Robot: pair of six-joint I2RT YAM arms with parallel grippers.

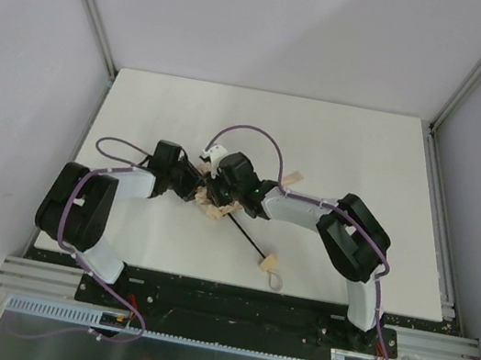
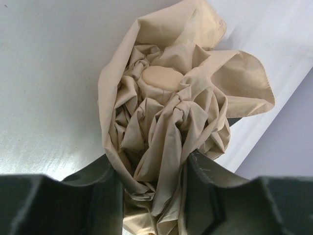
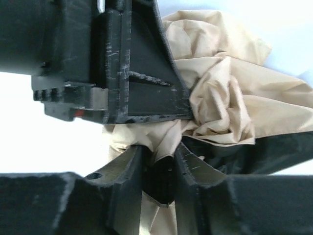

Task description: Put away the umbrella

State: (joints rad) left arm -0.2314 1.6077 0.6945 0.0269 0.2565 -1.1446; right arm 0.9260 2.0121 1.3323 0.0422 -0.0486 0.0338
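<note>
Left gripper (image 2: 152,198) pinching bunched tan canopy of umbrella (image 2: 166,122), right gripper (image 3: 159,183) clamped on umbrella's other side, knob handle (image 1: 268,261) lying apart

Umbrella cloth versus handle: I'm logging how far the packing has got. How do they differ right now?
The cloth is crumpled and pinched by the left gripper and right gripper; the handle lies free on the table, nearer the arm bases. The cloth is a bulky bunch; the handle a small knob. Both are pale tan, joined by a black shaft.
</note>
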